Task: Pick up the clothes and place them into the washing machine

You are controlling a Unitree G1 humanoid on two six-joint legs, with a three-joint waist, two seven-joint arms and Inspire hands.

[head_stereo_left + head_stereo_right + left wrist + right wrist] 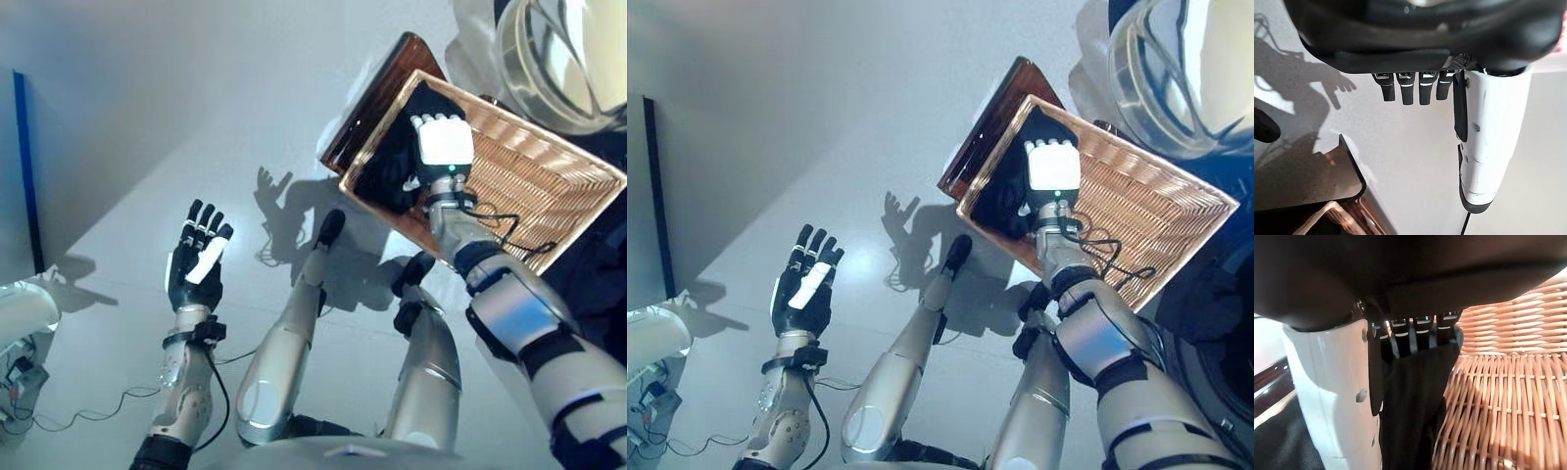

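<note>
My right hand (443, 142) reaches into the wicker basket (549, 191), fingers against the dark clothes (384, 168) bunched in its far corner; whether they have closed on the cloth I cannot tell; my left hand (199, 257) hangs spread and empty over the floor; nothing lifted yet, the washing machine (563, 54) unloaded as far as visible.

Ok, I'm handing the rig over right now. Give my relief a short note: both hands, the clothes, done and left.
Left hand: open, idle above the floor, holding nothing.
Right hand: down in the wicker basket, fingers at the dark clothes; whether they have closed on the cloth I cannot tell.
The clothes lie in the basket's far corner, which rests on a dark wooden stand.
The washing machine, door open, is beside the basket.
Done: reach. Left: make sure of the grasp, lift, load.
</note>
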